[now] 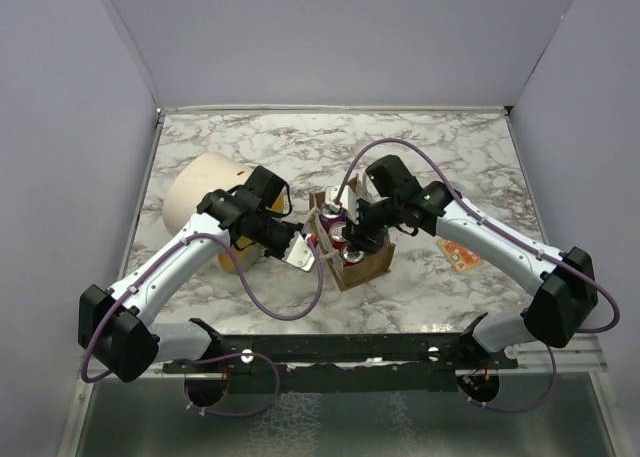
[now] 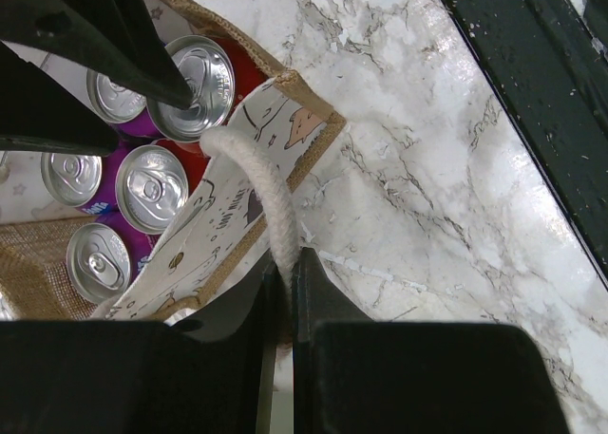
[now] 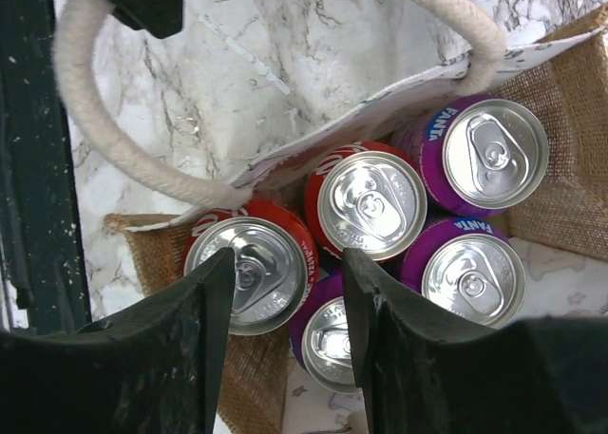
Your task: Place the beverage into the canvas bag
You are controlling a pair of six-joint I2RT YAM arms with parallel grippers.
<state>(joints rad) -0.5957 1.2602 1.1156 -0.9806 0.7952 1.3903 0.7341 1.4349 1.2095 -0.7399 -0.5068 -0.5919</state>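
The tan canvas bag (image 1: pixel 368 264) stands mid-table and holds several soda cans. My left gripper (image 1: pixel 303 254) is shut on one cream rope handle (image 2: pixel 269 201) at the bag's near-left side and holds it out over the marble; the pinch shows in the left wrist view (image 2: pixel 288 259). My right gripper (image 1: pixel 346 227) is open just above the cans in the bag (image 3: pixel 560 83). In the right wrist view (image 3: pixel 285 259) one finger (image 3: pixel 204 301) lies over the lid of a red can (image 3: pixel 261 292), the other over a purple can (image 3: pixel 328 353). It grips nothing.
A large cream cylinder (image 1: pixel 200 192) lies on its side at the left, behind my left arm. An orange card (image 1: pixel 460 256) lies on the marble right of the bag. A black rail (image 1: pixel 350 349) runs along the near edge. Grey walls enclose the table.
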